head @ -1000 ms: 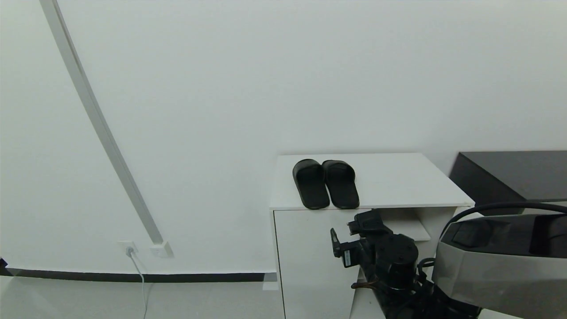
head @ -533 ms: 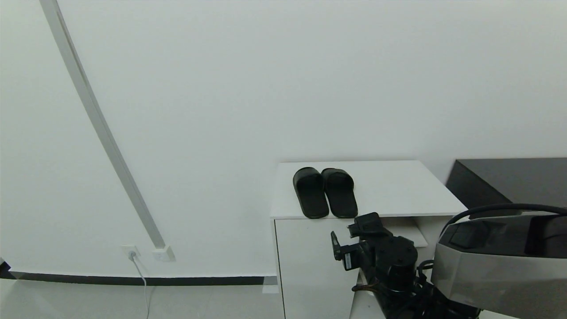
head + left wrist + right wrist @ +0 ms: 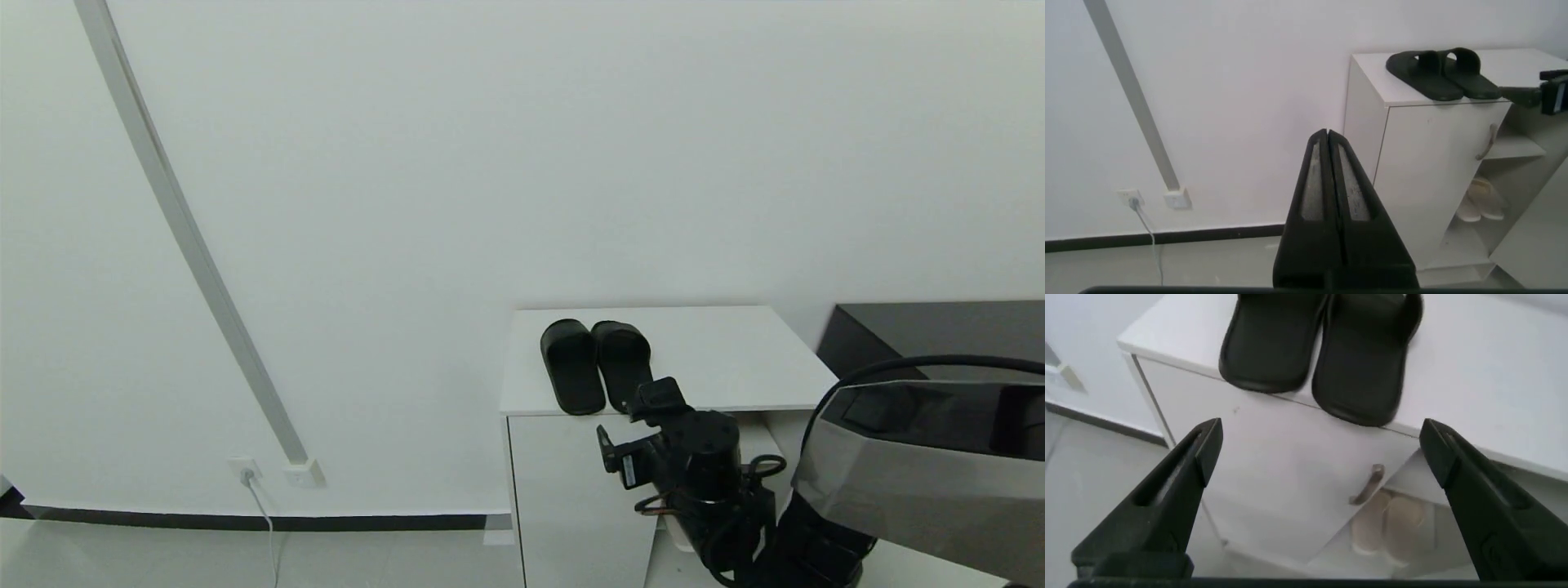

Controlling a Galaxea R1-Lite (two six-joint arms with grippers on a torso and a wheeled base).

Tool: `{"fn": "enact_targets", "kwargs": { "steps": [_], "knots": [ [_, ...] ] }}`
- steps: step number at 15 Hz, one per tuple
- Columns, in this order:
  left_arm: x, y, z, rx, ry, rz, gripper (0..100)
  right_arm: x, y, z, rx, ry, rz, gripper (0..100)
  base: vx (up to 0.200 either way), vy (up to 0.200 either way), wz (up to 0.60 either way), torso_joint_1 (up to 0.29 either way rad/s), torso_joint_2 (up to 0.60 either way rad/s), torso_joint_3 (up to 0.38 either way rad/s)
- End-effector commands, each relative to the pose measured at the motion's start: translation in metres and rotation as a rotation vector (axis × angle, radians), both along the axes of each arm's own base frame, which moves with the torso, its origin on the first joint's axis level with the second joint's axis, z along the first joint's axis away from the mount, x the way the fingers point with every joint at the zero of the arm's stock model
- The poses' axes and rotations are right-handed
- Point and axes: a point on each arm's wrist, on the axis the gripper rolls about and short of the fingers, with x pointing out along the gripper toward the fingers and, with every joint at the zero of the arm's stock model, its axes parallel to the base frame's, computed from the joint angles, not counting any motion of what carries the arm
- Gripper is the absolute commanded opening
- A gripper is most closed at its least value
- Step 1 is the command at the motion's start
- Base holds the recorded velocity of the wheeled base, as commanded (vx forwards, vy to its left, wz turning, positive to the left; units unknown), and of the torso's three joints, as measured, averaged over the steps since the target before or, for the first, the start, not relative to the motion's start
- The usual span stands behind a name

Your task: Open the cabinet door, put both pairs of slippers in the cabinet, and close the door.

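I'm holding my right gripper [image 3: 1320, 434] in front of the top front edge of the white cabinet [image 3: 718, 359], with its fingers [image 3: 1176, 482] spread wide and gripping nothing. The black slippers [image 3: 596, 363] are sitting side by side on the cabinet top near its left front corner, with their near ends at the edge. In the left wrist view my right gripper is hanging just beside those near ends, with a small gap showing. The door [image 3: 1282, 474] is shut, with its handle [image 3: 1368, 483] on the free edge. To its right the pale slippers [image 3: 1392, 527] are lying as a pair inside the cabinet, below the upper shelf [image 3: 1515, 147]; I can't tell which way their toes are pointing. I'm holding my left gripper [image 3: 1328, 135] well off to the left of the cabinet and low, facing the wall [image 3: 490, 163], with its fingers [image 3: 1315, 180] pressed tight together and nothing between them. A socket [image 3: 242, 469] with a cable [image 3: 265, 523] hanging from it is sitting low on the wall, beside a pale strip [image 3: 180, 229] running up at a slant. A dark tabletop [image 3: 939, 327] is showing to the right of the cabinet.
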Motion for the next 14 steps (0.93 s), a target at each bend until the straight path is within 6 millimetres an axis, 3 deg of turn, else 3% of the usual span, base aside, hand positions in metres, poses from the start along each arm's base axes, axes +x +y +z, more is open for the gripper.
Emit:
{"fn": "enact_targets", "kwargs": {
  "steps": [1,2,4,13,14],
  "knots": [
    [0.0,0.0,0.0,0.0,0.0,0.0,0,0.013,0.01,0.049,0.122,-0.02,-0.018,100,0.0,0.0,0.0,0.0,0.0,0.0],
    [0.0,0.0,0.0,0.0,0.0,0.0,0,0.017,0.014,0.066,0.159,0.035,-0.031,100,0.0,0.0,0.0,0.0,0.0,0.0],
    [0.0,0.0,0.0,0.0,0.002,0.0,0,0.024,0.02,0.076,0.203,0.087,-0.058,100,0.0,0.0,0.0,0.0,0.0,0.0],
    [0.0,0.0,0.0,-0.001,0.002,0.001,0,0.017,0.027,0.039,0.162,0.196,-0.064,100,0.2,0.0,0.0,0.004,0.0,0.0],
    [0.0,0.0,0.0,-0.001,0.0,0.001,0,0.016,0.027,0.034,0.158,0.203,-0.063,100,0.0,0.0,0.0,0.0,0.0,0.0]
  ]
}}
